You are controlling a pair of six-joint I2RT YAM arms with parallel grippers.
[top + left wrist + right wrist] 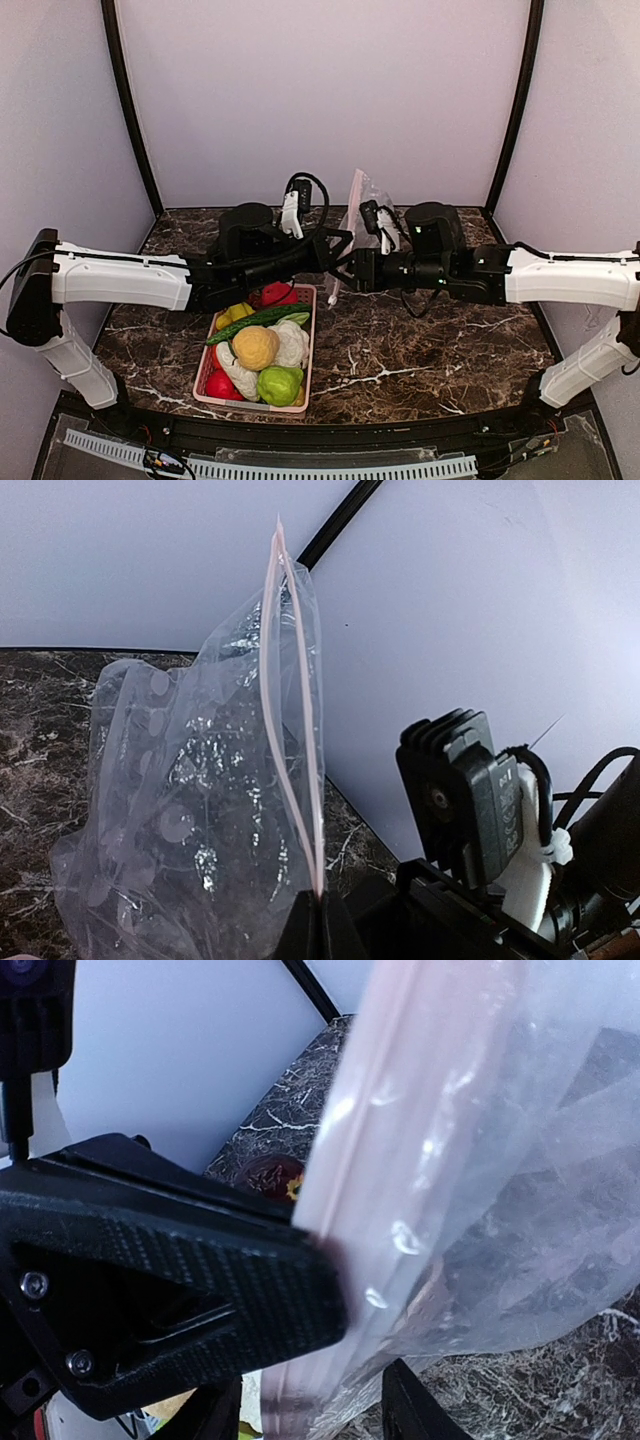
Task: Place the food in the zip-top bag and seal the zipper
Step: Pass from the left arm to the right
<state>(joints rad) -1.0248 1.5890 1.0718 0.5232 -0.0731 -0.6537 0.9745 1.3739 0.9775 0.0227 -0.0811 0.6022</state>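
Observation:
The zip-top bag hangs upright above the table, between the two arms. My left gripper is shut on its pinkish zipper around the middle, and the two strips part slightly above the grip. My right gripper is open, with the zipper edge passing between its fingers, right beside the left finger. The food lies in the pink basket: a cucumber, a yellow-orange ball, a cauliflower, a red fruit and a banana.
The basket stands on the dark marble table, in front of and left of the bag. A green apple-like piece sits at its near end. White walls enclose the back and sides. The right arm's camera housing sits close beside my left gripper.

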